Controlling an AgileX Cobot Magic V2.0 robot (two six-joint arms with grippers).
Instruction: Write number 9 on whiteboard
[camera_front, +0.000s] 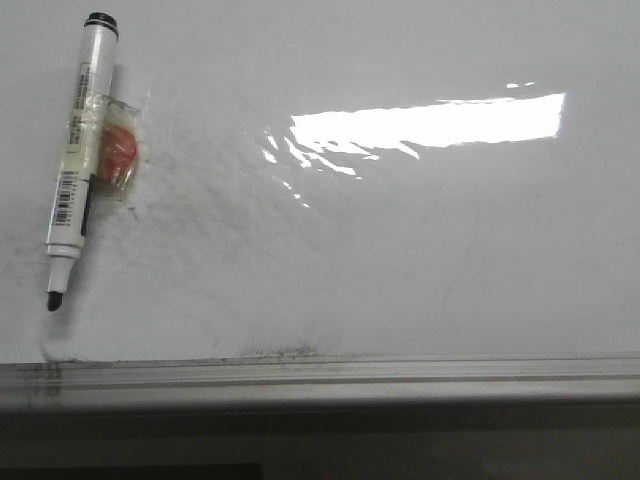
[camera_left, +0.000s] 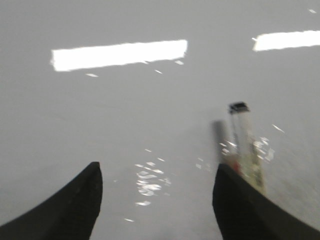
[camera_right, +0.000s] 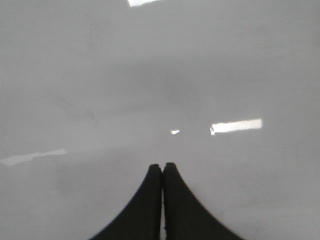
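Note:
The whiteboard (camera_front: 400, 250) fills the front view, glossy white with faint grey smudges and a bright glare patch. No drawn number 9 shows on it. A white marker (camera_front: 78, 150) with a black tip lies at the far left of the board, an orange-red piece (camera_front: 115, 155) taped to its side under clear tape. In the left wrist view the marker (camera_left: 245, 145) stands just beyond the right finger. My left gripper (camera_left: 157, 172) is open and empty over the board. My right gripper (camera_right: 162, 166) is shut on nothing above bare board. Neither gripper shows in the front view.
A grey metal edge rail (camera_front: 320, 378) runs along the board's near edge, with dark marker smears near its left end and middle. Below the rail it is dark.

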